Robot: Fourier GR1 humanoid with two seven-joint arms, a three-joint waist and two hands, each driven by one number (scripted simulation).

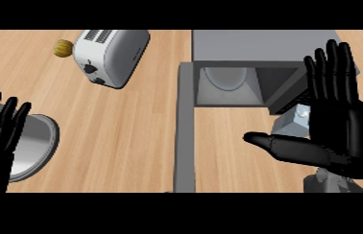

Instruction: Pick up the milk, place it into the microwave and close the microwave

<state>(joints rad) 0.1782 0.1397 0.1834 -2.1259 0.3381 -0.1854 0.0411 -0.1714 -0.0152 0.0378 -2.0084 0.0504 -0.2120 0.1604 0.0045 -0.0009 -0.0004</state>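
Reaching toward the milk (pixel 296 124), the right hand (pixel 333 118) has its fingers (pixel 327 75) straight up and its thumb (pixel 284 146) out to the side. It holds nothing yet. The milk is a small grey carton on the table (pixel 127 132), just in front of the microwave's (pixel 262 48) right corner, and the hand hides part of it.

To do this well, I think the hand should close in until thumb and fingers sit on both sides of the carton, then curl round it before lifting.

The microwave is open, with a round plate (pixel 225 77) inside. Its door (pixel 185 127) sticks out toward the robot on the left of the opening, so the way in looks free.

A toaster (pixel 110 55) lies far off to the left, with a small yellow thing (pixel 64 47) beside it. The left hand (pixel 10 127) rests open at the left edge, over a shiny bowl (pixel 39 149).
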